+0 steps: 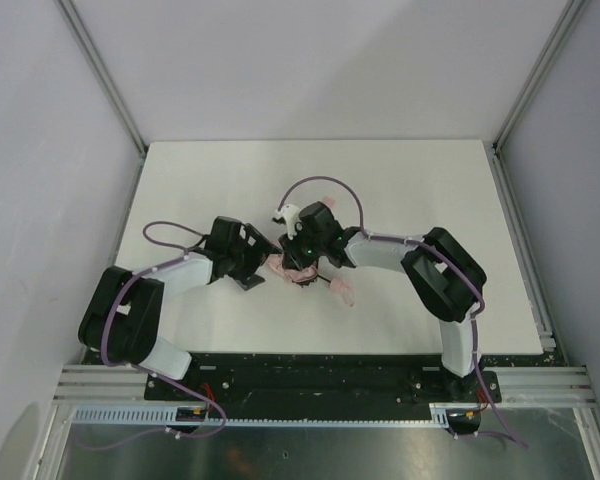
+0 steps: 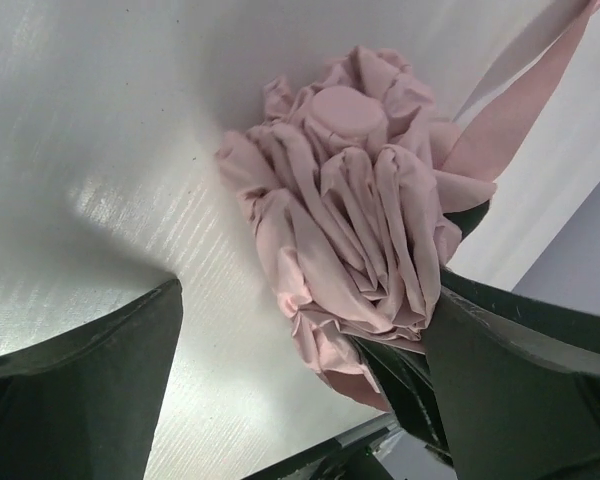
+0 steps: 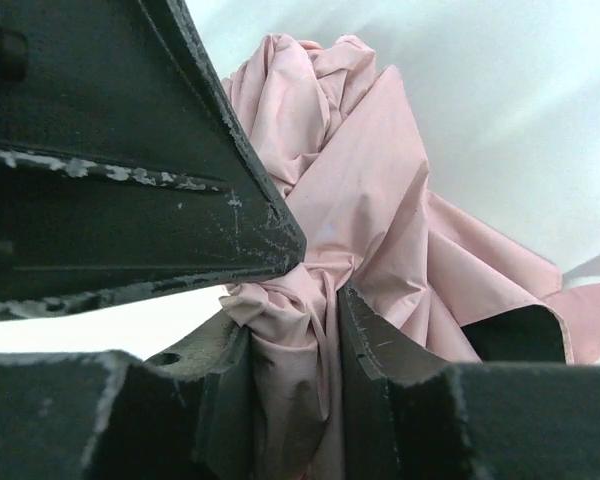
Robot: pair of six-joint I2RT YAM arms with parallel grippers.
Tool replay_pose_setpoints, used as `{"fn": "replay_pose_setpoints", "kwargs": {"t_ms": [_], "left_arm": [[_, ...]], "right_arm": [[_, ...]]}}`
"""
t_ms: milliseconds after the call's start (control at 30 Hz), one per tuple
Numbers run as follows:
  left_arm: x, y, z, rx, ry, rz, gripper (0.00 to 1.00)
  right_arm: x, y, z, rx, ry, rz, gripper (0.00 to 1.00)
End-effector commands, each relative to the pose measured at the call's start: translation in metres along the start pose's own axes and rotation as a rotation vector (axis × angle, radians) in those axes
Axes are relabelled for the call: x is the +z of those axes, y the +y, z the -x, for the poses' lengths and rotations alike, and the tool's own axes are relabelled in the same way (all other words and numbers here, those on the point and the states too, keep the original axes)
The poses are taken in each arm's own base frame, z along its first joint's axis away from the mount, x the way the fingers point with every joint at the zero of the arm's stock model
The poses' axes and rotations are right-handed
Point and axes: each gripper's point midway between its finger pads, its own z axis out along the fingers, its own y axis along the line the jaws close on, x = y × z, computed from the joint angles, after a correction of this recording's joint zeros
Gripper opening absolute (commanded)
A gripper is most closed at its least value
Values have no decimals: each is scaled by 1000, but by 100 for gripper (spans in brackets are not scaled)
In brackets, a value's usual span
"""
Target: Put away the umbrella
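The umbrella lies folded in the middle of the white table, pale pink, its small handle end pointing to the near right. In the left wrist view its bunched fabric shows a round cap on top, and a pink strap runs off to the upper right. My left gripper is open, its fingers wide apart on either side of the canopy end. My right gripper is shut on a fold of the pink fabric. Seen from above, both grippers, the left and the right, meet over the umbrella.
The white table is bounded by grey walls and aluminium posts. A metal rail runs along the near edge by the arm bases. A dark scratched block, likely the left arm's finger, sits close above my right jaws.
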Motion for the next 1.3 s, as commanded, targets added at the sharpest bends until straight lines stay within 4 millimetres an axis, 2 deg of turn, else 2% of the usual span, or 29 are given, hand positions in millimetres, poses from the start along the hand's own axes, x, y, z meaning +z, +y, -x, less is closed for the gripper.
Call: {"fn": "replay_pose_setpoints", "kwargs": {"t_ms": [0, 200, 300, 333, 467, 633, 700, 767, 967, 1067, 1267], "left_arm": [[-4, 0, -14, 58, 61, 12, 99], [21, 23, -29, 64, 103, 113, 99], [31, 38, -31, 59, 108, 169, 93], [33, 41, -31, 62, 104, 178, 89], [36, 51, -27, 73, 69, 213, 59], [38, 57, -29, 73, 70, 228, 27], [38, 57, -29, 76, 72, 230, 16], [37, 57, -29, 75, 70, 228, 9], [36, 57, -33, 72, 80, 227, 2], [36, 57, -34, 69, 86, 227, 0], [34, 54, -36, 65, 96, 217, 0]], "right_arm": [[-6, 38, -132, 296, 403, 261, 0], [-6, 39, -127, 434, 377, 378, 0], [-7, 37, -129, 483, 380, 425, 0], [-7, 37, -129, 498, 380, 437, 0], [-8, 38, -124, 530, 369, 489, 0], [-11, 39, -96, 543, 334, 531, 1], [-13, 34, -81, 534, 317, 503, 12], [-16, 26, -63, 515, 289, 449, 26], [-38, -1, -11, 394, 193, 219, 66], [-51, -1, 5, 278, 155, 96, 75], [-52, 14, 9, 42, 113, -152, 80]]}}
